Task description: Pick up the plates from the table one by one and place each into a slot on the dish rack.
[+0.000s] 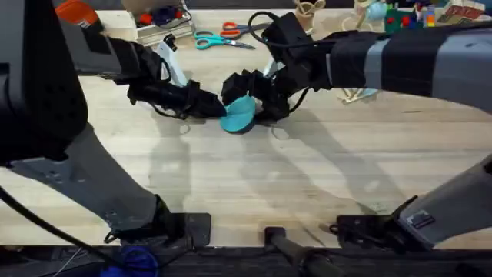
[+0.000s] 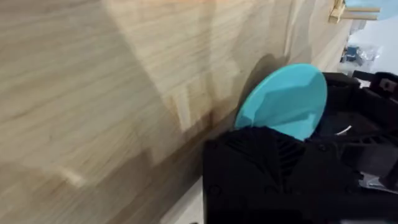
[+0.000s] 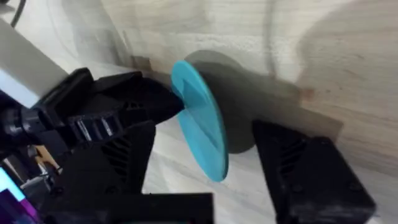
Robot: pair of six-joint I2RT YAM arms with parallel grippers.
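both claws meet at the middle of the table [image 1: 254,185] around one turquoise plate [image 1: 240,115] — the left claw [image 1: 217,105] from the left, the right claw [image 1: 250,96] from the right. we see the plate tilted up on its edge, lower rim on or just off the wood; we cannot tell which.

right claw: in its wrist view the fingers [image 3: 311,171] stand spread, with the plate [image 3: 200,119] edge-on between them, nearer one finger and apart from the other. we read it as unclenched, not yet gripping.

left claw: its wrist view has the plate [image 2: 286,99] just beyond the black finger body [image 2: 273,168]. whether it is clamped on the rim or only propping it, we cannot tell.

step in hand, as we judge it: the pickup of another plate — two arms working together to stand it up so one can take the rim. a pale blue plate is racked already.

next move calls for: the right claw closing across the plate's thin edge, the left giving way, then a lift and carry to the rack [image 1: 355,94] at the far right.

plate: small, round, flat, bright turquoise, smooth and matte, thin at the rim. likely slippery when pinched.
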